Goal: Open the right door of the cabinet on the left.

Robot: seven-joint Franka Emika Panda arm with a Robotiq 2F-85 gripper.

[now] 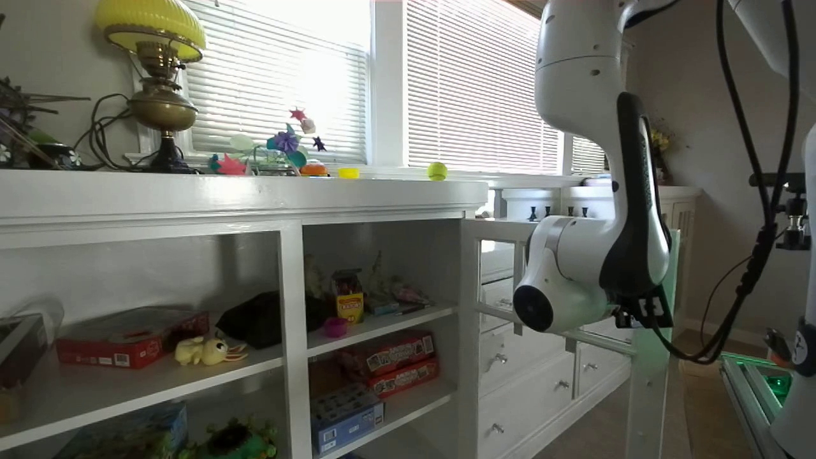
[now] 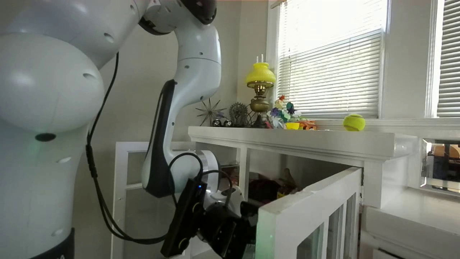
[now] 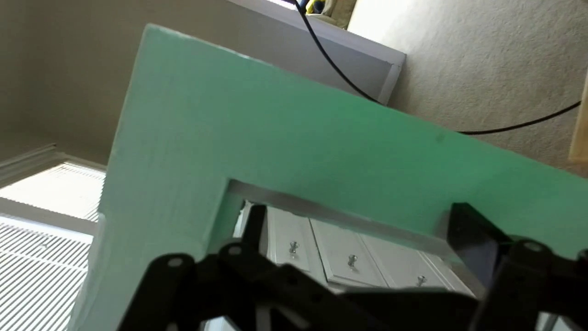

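- Door [image 1: 649, 395] stands open at 4 o'clock in an exterior view.
- Yellow box [image 1: 350, 308] there, 7 o'clock; red boxes [image 1: 401, 357], 6 o'clock; lettering unreadable.
- Gripper [image 3: 359, 216] spread wide at door's inner face, holding nothing.

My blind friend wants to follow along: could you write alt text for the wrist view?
A robot's black tool, its two fingers spread apart, sits in front of a green-tinted cabinet door; whether they touch is unclear. White drawers with knobs show through the door's framed middle. Window blinds appear at lower left, carpet at upper right.
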